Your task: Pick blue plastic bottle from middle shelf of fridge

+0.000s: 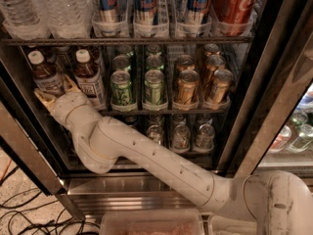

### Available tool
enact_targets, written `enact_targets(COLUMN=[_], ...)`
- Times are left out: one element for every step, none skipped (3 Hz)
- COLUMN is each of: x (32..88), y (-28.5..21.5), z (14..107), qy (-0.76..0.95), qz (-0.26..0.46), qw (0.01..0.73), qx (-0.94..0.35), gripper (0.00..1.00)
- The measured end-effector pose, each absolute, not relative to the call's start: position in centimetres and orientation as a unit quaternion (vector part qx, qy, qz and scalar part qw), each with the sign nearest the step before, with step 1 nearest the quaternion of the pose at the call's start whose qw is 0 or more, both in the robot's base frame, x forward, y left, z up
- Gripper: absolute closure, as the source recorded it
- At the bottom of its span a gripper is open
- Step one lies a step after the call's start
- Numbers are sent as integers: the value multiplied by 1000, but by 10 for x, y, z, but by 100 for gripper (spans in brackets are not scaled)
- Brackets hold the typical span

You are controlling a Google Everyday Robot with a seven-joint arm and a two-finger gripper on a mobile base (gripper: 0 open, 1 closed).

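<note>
Two small bottles of dark drink with white caps stand at the left of the middle shelf of the fridge: a left one and a right one. My gripper is at the shelf's left end, at the foot of the left bottle. Its tan fingers are spread, one to the bottle's left and one between the two bottles. My white arm rises from the lower right and hides part of the rack below.
Green cans and gold cans fill the shelf to the right. The rack above holds water bottles, tall blue cans and a red can. Small cans sit below. Cables lie on the floor.
</note>
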State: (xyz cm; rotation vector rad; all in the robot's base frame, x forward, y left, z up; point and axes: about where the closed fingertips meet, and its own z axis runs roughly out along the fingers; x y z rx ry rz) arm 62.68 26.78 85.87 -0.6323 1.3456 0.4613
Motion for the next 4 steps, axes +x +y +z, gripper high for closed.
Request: enact_targets(x=[627,627,619,611], y=[268,268,267,268], z=[859,859,862,868], qy=[607,607,603,597], qz=[208,208,211,213], qw=[712,712,719,727], qx=[-285,-285,-273,-266], gripper=[89,100,100,100])
